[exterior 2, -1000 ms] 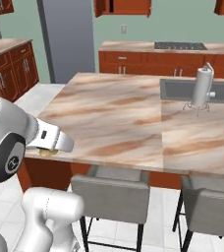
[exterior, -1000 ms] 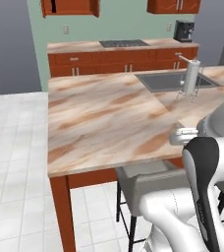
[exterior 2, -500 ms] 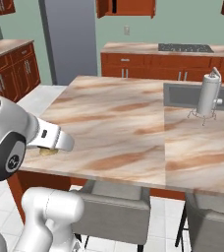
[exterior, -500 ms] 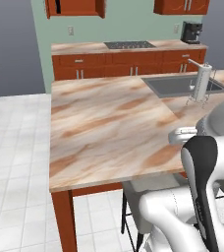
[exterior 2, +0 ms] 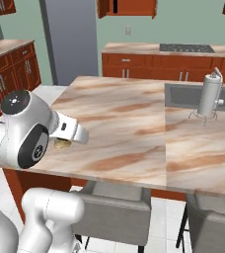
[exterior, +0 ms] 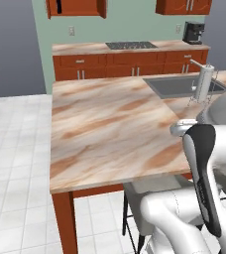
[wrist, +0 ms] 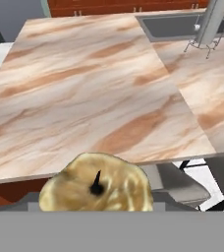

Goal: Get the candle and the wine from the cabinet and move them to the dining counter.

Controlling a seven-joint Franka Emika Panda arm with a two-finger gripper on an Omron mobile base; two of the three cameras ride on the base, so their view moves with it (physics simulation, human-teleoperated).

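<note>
The candle (wrist: 97, 189), a squat yellowish-tan lump with a dark wick, sits at the bottom of the hand view, held in my gripper (exterior 2: 61, 144). From the right base view the candle (exterior 2: 61, 145) hangs under the hand, just over the near left edge of the dining counter (exterior 2: 124, 128). The marble top of the dining counter (wrist: 84, 83) spreads ahead of the candle. Far back, the cabinet (exterior: 78, 7) stands open on the wall, with the wine (exterior: 59, 5) as a dark slim shape inside it. My fingertips are in front of the candle's lower part.
An inset sink (exterior: 179, 87) with a tall steel faucet (exterior: 202, 84) lies at the counter's far right. Grey stools (exterior 2: 114, 212) stand under the near edge. The wall counter with a stovetop (exterior: 130, 45) and a coffee machine (exterior: 192, 32) lies behind.
The whole picture has shifted in both base views, so the base has driven a little. The candle stays in the gripper, in the same place relative to the arm.
</note>
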